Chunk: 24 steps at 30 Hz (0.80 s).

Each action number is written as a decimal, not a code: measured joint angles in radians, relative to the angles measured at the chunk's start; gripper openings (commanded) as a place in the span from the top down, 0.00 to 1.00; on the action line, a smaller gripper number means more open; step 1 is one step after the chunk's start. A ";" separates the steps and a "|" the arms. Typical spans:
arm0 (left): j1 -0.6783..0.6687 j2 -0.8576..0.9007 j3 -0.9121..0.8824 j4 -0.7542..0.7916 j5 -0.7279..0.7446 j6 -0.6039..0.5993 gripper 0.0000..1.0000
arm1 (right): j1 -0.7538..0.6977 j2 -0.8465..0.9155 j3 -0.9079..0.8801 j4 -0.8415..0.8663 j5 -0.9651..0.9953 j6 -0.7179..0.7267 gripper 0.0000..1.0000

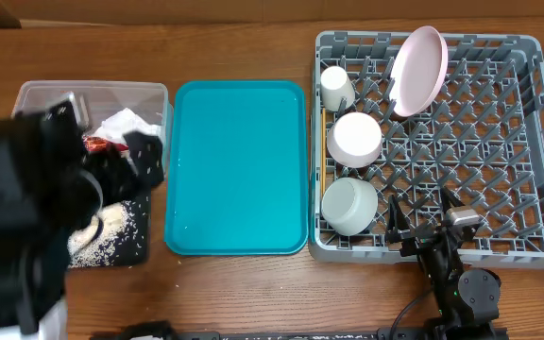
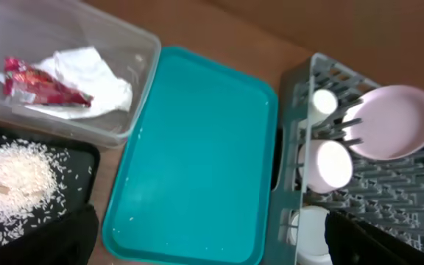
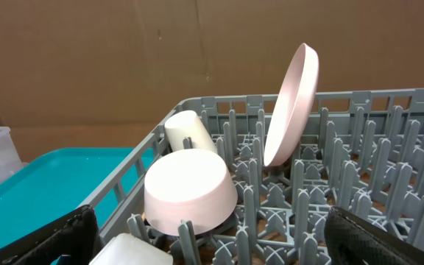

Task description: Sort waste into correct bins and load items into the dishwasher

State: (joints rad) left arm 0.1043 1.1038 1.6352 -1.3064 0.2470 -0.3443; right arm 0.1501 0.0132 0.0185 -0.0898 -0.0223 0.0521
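Pink against grey, the plate (image 1: 418, 68) stands on edge among the pegs of the dish rack (image 1: 499, 142), toward its far edge. Down the rack's left column we see the white cup (image 1: 336, 87) tilted, the white bowl (image 1: 354, 137) mouth-down, and the grey-green bowl (image 1: 349, 205). A thin tan line by the rack's left wall may be the chopsticks, though we cannot be sure.

The napkin (image 2: 94, 81) and red wrapper (image 2: 43, 85) lie touching inside the clear tub (image 2: 144, 81). Rice (image 2: 13, 177) is heaped on the black tray (image 2: 87, 156) just beside it. The teal tray (image 1: 236, 170) sits between bins and rack.

The right gripper (image 3: 212, 215) hovers over the rack's near edge, fingers spread wide with nothing between them. The left gripper (image 2: 212, 217) hangs above the bins, equally wide apart and holding nothing.
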 measured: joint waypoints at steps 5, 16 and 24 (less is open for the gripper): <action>0.000 -0.242 -0.063 0.002 -0.087 0.002 0.00 | 0.000 0.000 0.000 0.002 0.000 0.000 0.00; 0.000 -0.685 -0.673 0.296 -0.140 0.003 0.00 | 0.000 0.000 0.000 0.000 0.000 -0.001 0.00; 0.000 -0.912 -1.117 0.946 -0.139 -0.067 0.00 | 0.000 0.000 0.000 0.000 0.000 0.000 0.00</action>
State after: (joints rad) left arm 0.1043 0.1913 0.5179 -0.3599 0.1078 -0.4110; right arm 0.1501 0.0128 0.0185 -0.0895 -0.0223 0.0517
